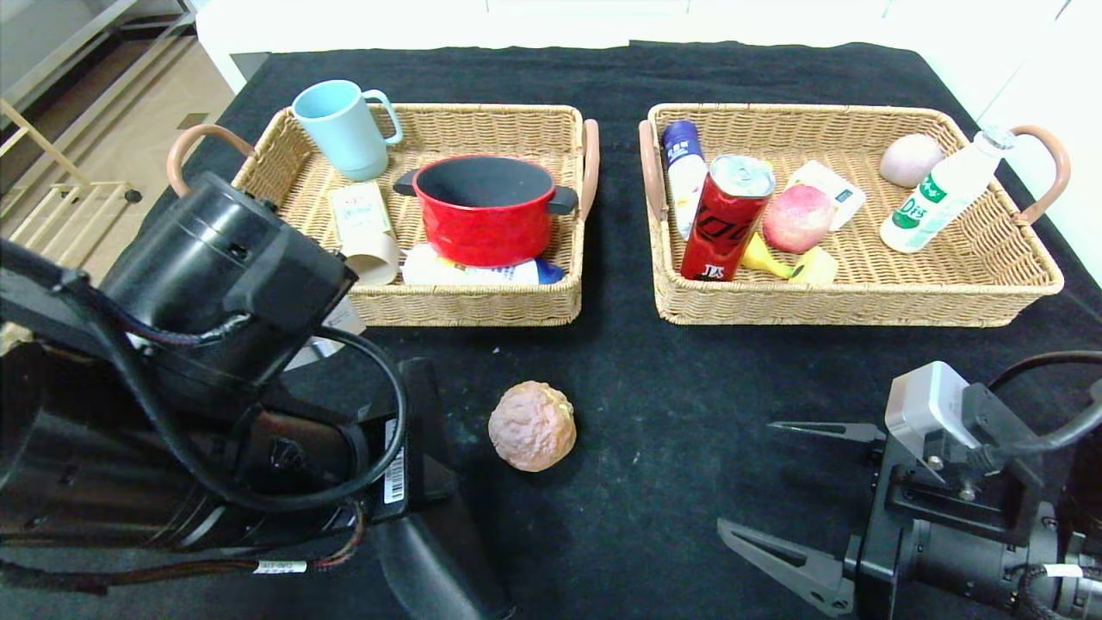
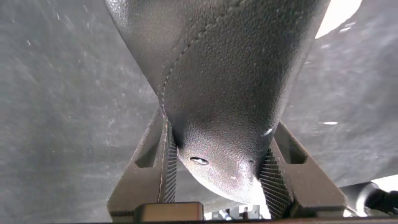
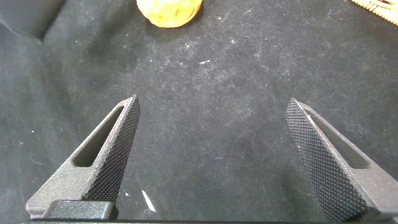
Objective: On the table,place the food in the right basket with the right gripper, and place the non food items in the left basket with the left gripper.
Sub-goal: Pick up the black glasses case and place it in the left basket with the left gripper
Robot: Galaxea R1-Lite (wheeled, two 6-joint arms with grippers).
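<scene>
Left gripper (image 2: pixel 217 180) clamped on a dark leathery item (image 2: pixel 230 81), perhaps a shoe; right gripper (image 3: pixel 211 155) wide apart.

The left arm (image 1: pixel 215 284) is a bulky black assembly of glossy cylindrical housings, looped with thick black cables, and it carries a white barcode sticker and a small white cable label. The right arm (image 1: pixel 973 508) is matte black with a light grey rounded camera block on its wrist, visible screws on a black bracket, a black cable curving off it and a white tag on another cable. The right gripper (image 3: pixel 214 162) has two dark grey, wedge-shaped fingers (image 3: pixel 112 155) with triangular cut-outs and knurled, diamond-textured inner faces, and the left gripper (image 2: pixel 224 186) has ribbed inner pads on the same dark fingers.
</scene>
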